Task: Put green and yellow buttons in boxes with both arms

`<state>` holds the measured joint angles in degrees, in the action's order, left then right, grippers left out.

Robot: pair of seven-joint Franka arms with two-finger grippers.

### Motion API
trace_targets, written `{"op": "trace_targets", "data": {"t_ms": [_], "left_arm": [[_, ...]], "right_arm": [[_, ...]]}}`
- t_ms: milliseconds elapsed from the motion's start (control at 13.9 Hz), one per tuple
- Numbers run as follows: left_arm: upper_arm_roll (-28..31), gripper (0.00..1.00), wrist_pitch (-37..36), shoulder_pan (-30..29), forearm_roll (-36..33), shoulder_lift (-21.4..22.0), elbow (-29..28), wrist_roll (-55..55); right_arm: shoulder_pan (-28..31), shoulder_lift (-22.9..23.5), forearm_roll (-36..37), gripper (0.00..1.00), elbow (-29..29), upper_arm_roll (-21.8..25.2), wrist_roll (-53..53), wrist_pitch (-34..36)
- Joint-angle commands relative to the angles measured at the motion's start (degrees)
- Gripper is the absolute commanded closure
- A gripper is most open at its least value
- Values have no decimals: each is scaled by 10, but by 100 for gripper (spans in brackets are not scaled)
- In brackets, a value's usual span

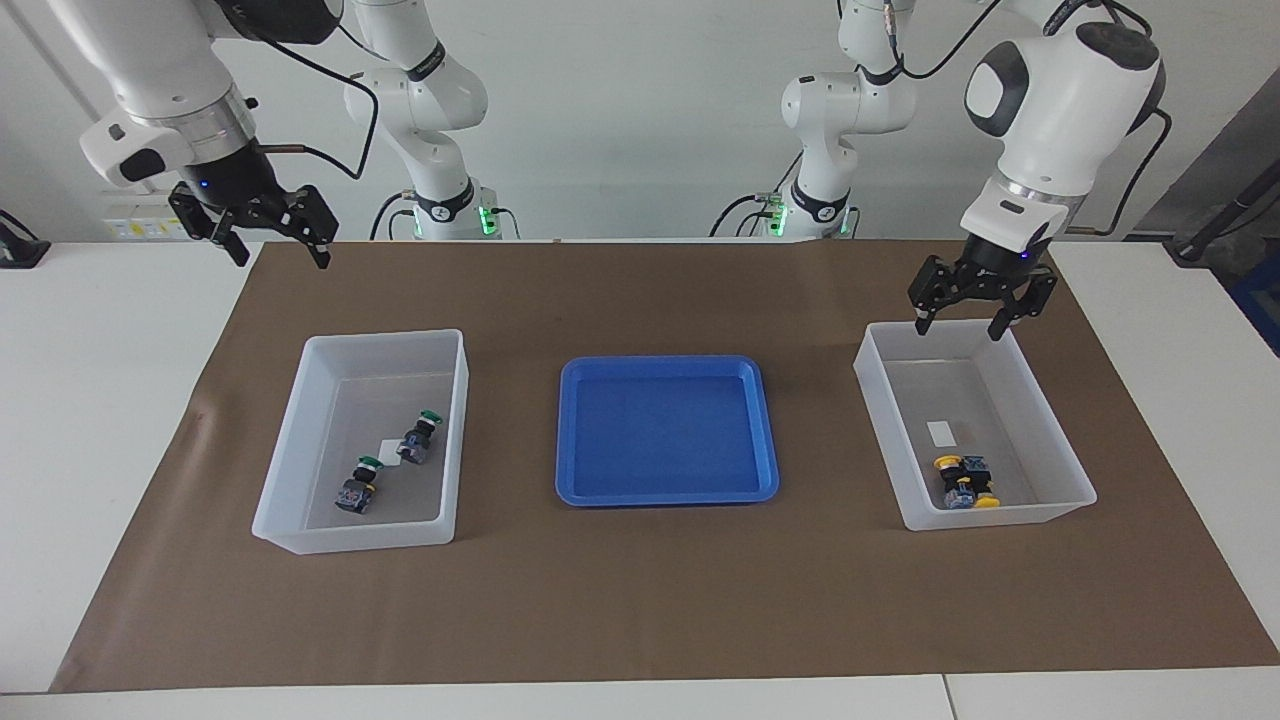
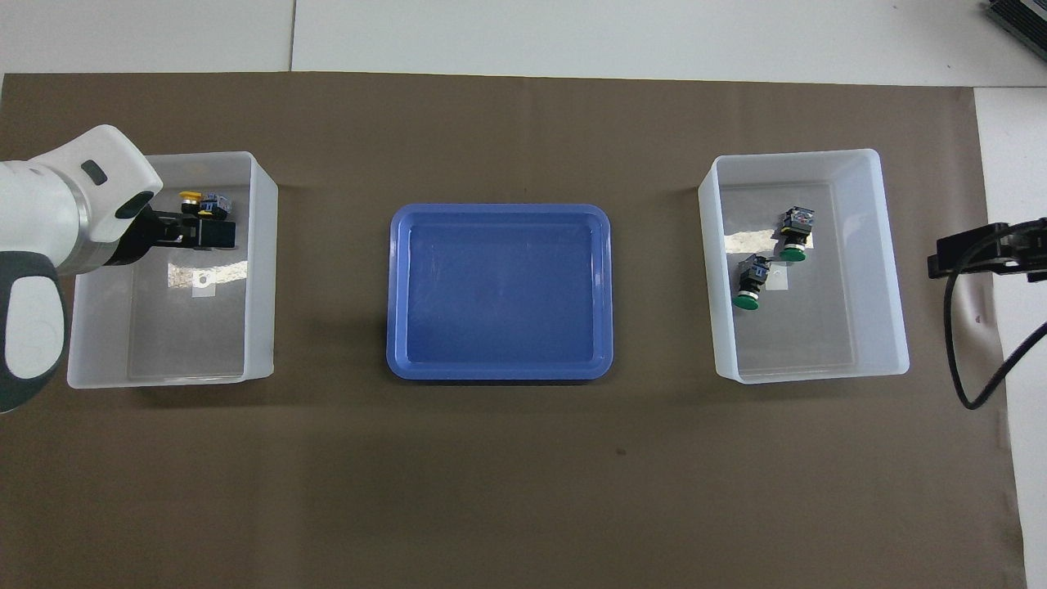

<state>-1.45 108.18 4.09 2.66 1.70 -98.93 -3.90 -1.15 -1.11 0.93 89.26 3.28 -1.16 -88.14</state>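
Both end effectors open and empty; all four buttons lie in the bins.
The two yellow-capped push-button switches [image 1: 965, 483] lie in the translucent white bin [image 1: 1062, 448] at the left arm's end, the two green-capped ones [image 1: 388, 465] in its twin [image 1: 300, 440]. The left end effector [image 1: 979, 291] hangs over its bin's rim; lift it clear without clipping the wall. The right end effector [image 1: 266, 228] waits over the counter [image 1: 640, 610]. Overhead, the left one covers a yellow switch, and the right shows only an edge.

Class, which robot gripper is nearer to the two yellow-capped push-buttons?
Left. The left gripper hangs open over their translucent white bin; the right gripper waits open at the table's other end, yellow-capped push-buttons nowhere near.
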Motion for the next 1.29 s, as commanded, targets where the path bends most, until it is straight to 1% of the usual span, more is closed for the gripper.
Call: {"op": "trace_targets", "data": {"t_ms": [0,144,215,287,502,646,789,933,1220], "left_arm": [[2,0,-82,-3,-7,-56,108,-1],[1,0,-147,-2,-24,-77,155,-1],[1,0,-146,-1,-23,-72,156,-1],[0,0,-154,0,-22,-61,146,0],[0,0,-163,-1,-22,-4,80,4],[0,0,-165,-1,-22,15,53,6],[2,0,-167,-2,-22,11,59,7],[2,0,-186,-2,-23,9,69,7],[3,0,-194,-3,-23,13,67,6]], "right_arm": [[3,-15,4,0,16,0,15,2],[3,-15,4,0,16,0,15,2],[3,-15,4,0,16,0,14,2],[3,-15,4,0,17,0,15,2],[3,-17,4,0,19,0,14,2],[3,-18,4,0,20,0,14,2],[2,-18,4,0,21,0,15,2],[1,-19,4,0,21,0,14,2],[1,-19,4,0,21,0,13,2]]}}
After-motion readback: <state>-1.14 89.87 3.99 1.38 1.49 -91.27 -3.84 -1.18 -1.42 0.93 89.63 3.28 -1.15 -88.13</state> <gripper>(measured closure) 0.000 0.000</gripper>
